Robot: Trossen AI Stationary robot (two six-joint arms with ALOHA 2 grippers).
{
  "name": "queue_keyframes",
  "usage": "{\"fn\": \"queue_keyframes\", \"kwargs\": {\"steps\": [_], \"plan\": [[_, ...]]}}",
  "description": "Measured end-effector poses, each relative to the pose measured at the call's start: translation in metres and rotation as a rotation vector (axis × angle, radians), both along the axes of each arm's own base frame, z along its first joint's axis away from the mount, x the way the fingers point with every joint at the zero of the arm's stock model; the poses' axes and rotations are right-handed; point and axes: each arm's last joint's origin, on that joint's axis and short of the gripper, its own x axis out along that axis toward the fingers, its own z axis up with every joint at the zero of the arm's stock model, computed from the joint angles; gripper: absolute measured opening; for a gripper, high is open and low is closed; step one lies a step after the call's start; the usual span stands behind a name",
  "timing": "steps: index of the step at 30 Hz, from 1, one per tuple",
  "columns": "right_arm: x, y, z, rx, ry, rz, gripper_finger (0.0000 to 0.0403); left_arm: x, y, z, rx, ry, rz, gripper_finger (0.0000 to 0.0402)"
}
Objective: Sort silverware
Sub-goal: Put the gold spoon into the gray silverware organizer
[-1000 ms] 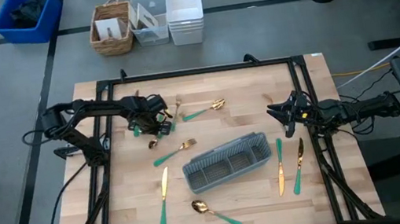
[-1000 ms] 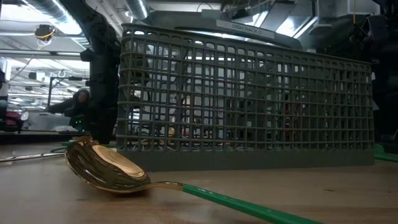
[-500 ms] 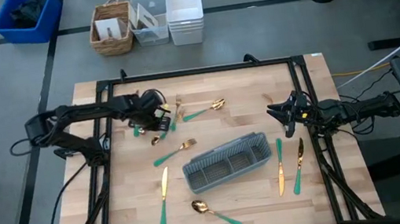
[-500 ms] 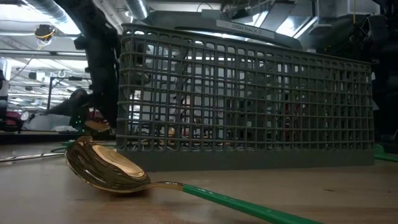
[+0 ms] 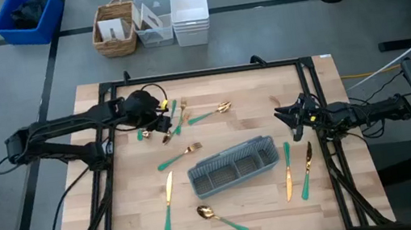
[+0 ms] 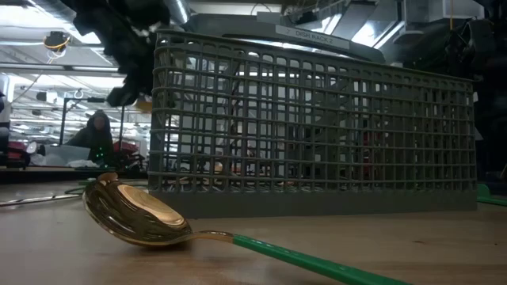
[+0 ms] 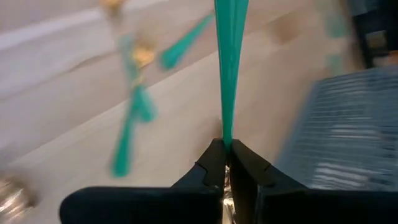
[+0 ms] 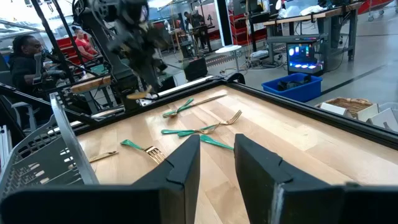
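the silverware is slim pieces with shiny gold heads and teal-green handles, scattered over the table around a grey caddy. the left gripper, at the far left, has its jaws clamped on a piece lifted off the table. a spoon lies just near of the caddy, a knife to its left, 2 more pieces to its right. the right gripper hovers at the right, jaws apart.
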Motion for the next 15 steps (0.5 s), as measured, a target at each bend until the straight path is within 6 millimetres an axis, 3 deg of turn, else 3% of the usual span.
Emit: {"fn": "queue_keyframes", "kwargs": {"steps": [6,15], "plan": [[0.000,0.000,0.000,0.000,0.000,0.000,0.0101,0.011,-0.018,0.023,0.068,-0.232,-0.095,0.0002],[0.000,0.000,0.000,0.000,0.000,0.000,0.0101,0.024,-0.047,0.041,0.106,-0.435,-0.230,0.0003]]}}
